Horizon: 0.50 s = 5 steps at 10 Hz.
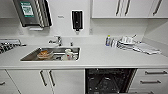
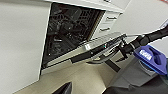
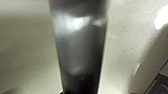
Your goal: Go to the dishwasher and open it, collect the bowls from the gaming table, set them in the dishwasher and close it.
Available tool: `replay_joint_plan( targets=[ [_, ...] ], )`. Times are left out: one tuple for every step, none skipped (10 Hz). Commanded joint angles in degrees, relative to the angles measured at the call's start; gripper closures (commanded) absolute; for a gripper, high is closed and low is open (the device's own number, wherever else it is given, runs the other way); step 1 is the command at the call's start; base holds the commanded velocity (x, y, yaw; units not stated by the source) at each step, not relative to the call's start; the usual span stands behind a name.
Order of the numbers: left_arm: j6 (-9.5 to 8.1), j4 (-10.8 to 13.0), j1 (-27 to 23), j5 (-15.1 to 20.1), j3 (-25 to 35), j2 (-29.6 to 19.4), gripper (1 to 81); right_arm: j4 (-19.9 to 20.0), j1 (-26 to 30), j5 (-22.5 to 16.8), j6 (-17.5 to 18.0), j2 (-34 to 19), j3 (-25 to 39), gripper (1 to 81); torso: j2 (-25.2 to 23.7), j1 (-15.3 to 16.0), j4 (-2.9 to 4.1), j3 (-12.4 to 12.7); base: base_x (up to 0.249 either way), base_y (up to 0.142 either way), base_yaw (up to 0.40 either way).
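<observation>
The dishwasher (image 1: 110,81) stands open under the counter, right of the sink, showing a dark interior with wire racks (image 2: 67,30). Its brushed steel door (image 2: 87,48) hangs partly lowered in the left wrist view. A dark robot arm (image 2: 147,37) with a blue label reaches in to the door's upper edge, and my right gripper (image 2: 121,47) is at the bar handle (image 2: 101,58) there. Blurred brushed steel (image 3: 78,50) sits very close in the right wrist view. A dark part of my left gripper (image 2: 62,88) shows low above the floor. The gaming table and the bowls are out of view.
A white counter (image 1: 100,58) runs across, with a steel sink (image 1: 28,57) holding dishes and a tap (image 1: 58,41) behind it. Stacked plates and cups (image 1: 126,42) and a bottle (image 1: 108,40) stand at the back right. White cabinet doors (image 1: 62,81) and drawers (image 1: 152,77) flank the dishwasher.
</observation>
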Motion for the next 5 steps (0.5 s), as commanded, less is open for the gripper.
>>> replay_joint_plan(
  targets=[
    [-0.11, 0.14, -4.14, 0.22, 1.78, -2.14, 1.0, 0.09, 3.85, -8.62, 0.60, -0.63, -2.02, 1.0, 0.00, 0.00, 0.00, 0.02, -0.071, 0.000, 0.000],
    [-0.11, 0.14, -4.14, 0.22, 1.78, -2.06, 1.0, 0.00, 3.67, -8.62, 0.51, -0.46, -2.02, 1.0, 0.00, 0.02, 0.00, 0.00, -0.071, 0.000, 0.000],
    [-0.11, 0.14, -4.14, 0.22, 1.78, -2.06, 1.0, -0.09, 3.33, -8.53, 0.51, -0.28, -2.19, 1.0, 0.00, 0.02, 0.00, 0.00, -0.071, 0.000, 0.000],
    [-0.11, 0.14, -4.14, 0.30, 1.78, -1.80, 1.0, 0.00, 2.80, -8.11, 0.51, 0.16, -2.97, 1.0, 0.00, 0.02, 0.00, 0.00, -0.071, 0.000, 0.000],
    [-0.11, 0.14, -4.14, 0.30, 1.70, -1.62, 1.0, -0.09, 1.83, -6.27, 0.51, 0.33, -3.94, 1.0, 0.00, 0.02, 0.00, -0.02, -0.072, 0.000, 0.000]
  ],
)
